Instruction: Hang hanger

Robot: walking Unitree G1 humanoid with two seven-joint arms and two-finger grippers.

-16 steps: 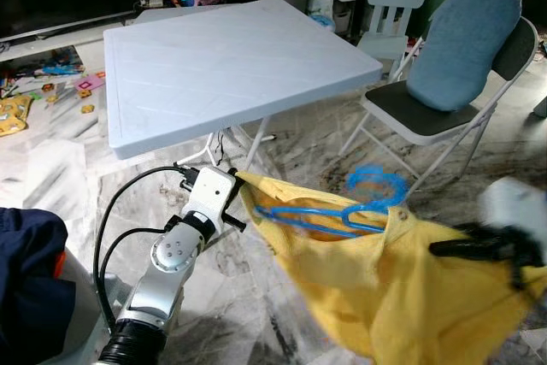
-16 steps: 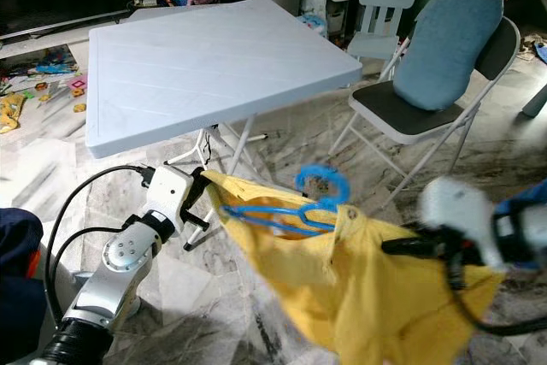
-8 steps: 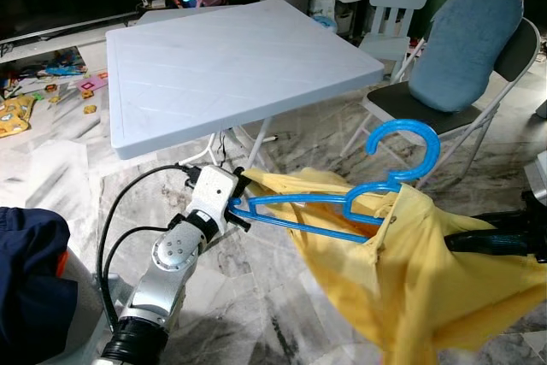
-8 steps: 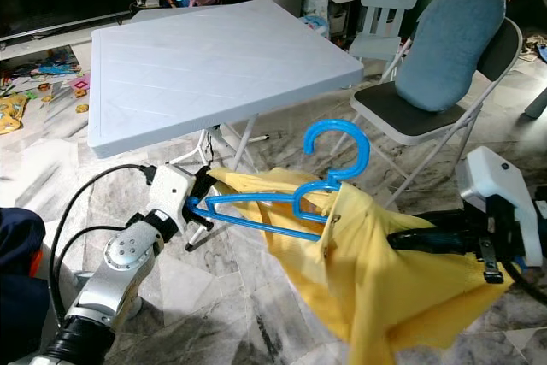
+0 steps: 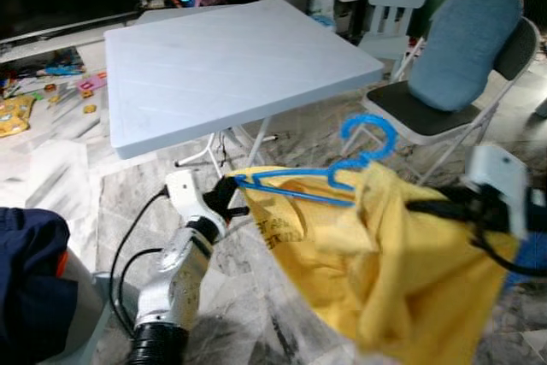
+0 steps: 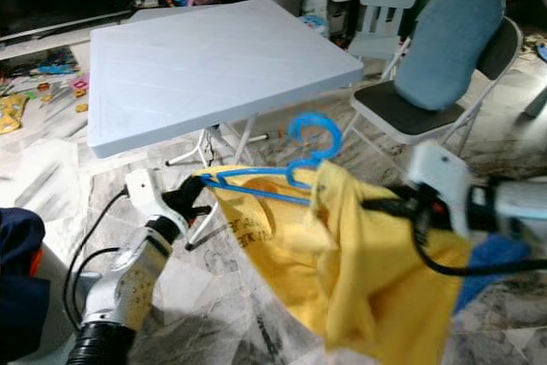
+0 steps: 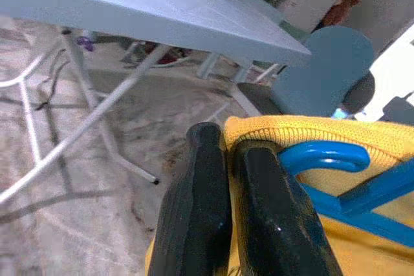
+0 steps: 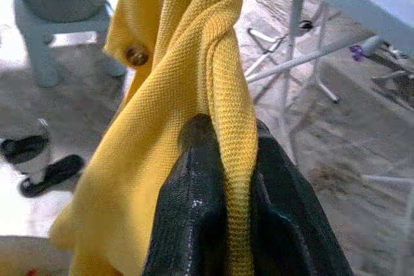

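Note:
A blue plastic hanger (image 5: pixel 318 179) sits inside a yellow knit shirt (image 5: pixel 385 271), its hook (image 5: pixel 369 136) sticking out above the collar. My left gripper (image 5: pixel 231 191) is shut on the shirt's shoulder edge (image 7: pixel 284 130) by the hanger's left end. My right gripper (image 5: pixel 419 205) is shut on a fold of the shirt (image 8: pixel 213 82) near the collar on the right. The shirt hangs between both arms, over the marble floor and in front of the table.
A white folding table (image 5: pixel 222 57) stands just behind the shirt. A folding chair with a blue cushion (image 5: pixel 457 44) is at the right, a small white chair (image 5: pixel 389 2) behind it. Toys litter the floor at far left (image 5: pixel 34 91). A dark blue cloth (image 5: pixel 26 271) lies at lower left.
My left wrist has turned so its gripper points nearly level, at about the same height. The right gripper moved in leftward, bunching the shirt. The hook shifted left.

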